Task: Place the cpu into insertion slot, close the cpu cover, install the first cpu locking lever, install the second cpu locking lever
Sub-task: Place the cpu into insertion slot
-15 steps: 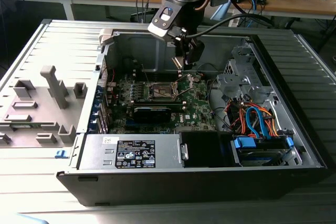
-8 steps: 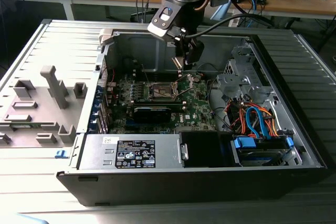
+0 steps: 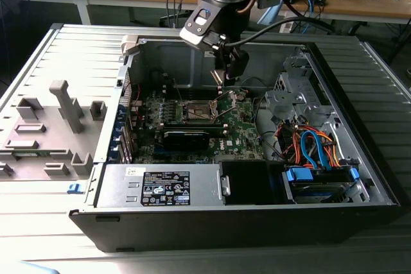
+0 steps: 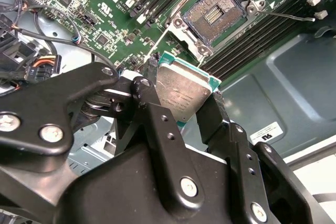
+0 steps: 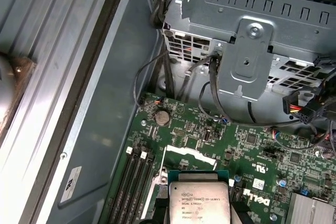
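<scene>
My gripper (image 4: 181, 94) is shut on the cpu (image 4: 182, 88), a pale silvery square chip with a green edge, pinched at two opposite sides by the black fingers (image 4: 150, 109). The cpu (image 5: 199, 206) hangs above the green circuit board (image 5: 247, 145), apart from it. The insertion slot (image 4: 218, 11) lies a short way off with its dark contact field uncovered and a silver rim around it. A silver plate (image 4: 184, 32) at the slot's edge may be the cpu cover. A thin wire lever (image 4: 290, 15) sticks out beside the slot. In the exterior view the gripper (image 3: 223, 83) hovers just beyond the slot (image 3: 198, 111).
The open computer case (image 3: 96, 178) encloses the board. A long black card (image 3: 186, 137) lies near the slot. A grey power supply (image 3: 160, 185) sits in front. A drive cage (image 5: 252, 51) and coloured cables (image 3: 308, 145) fill the exterior view's right. A grey fixture (image 3: 51, 126) stands outside.
</scene>
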Controlling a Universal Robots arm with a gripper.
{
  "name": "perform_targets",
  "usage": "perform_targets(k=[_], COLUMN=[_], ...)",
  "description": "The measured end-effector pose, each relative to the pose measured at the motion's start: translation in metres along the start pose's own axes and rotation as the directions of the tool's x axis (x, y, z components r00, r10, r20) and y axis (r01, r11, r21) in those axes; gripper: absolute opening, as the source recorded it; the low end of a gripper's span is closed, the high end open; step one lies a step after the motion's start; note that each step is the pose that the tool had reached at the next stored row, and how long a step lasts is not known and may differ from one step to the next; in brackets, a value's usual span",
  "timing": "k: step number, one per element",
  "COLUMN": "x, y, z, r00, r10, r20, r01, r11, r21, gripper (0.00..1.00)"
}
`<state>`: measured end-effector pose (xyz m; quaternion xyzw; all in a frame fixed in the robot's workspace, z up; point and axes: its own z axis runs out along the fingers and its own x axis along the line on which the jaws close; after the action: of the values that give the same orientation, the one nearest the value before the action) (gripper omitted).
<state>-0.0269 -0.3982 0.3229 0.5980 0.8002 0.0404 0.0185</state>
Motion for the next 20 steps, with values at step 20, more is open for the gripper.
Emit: perform_targets(k=[20], x=[0.0000], y=[-0.0001], z=[0.0009], r00=[0.9983], r10=[0.058], r20=[0.0050], r01=[-0.058], r11=[0.9983], r21=[-0.0013], gripper=[0.55])
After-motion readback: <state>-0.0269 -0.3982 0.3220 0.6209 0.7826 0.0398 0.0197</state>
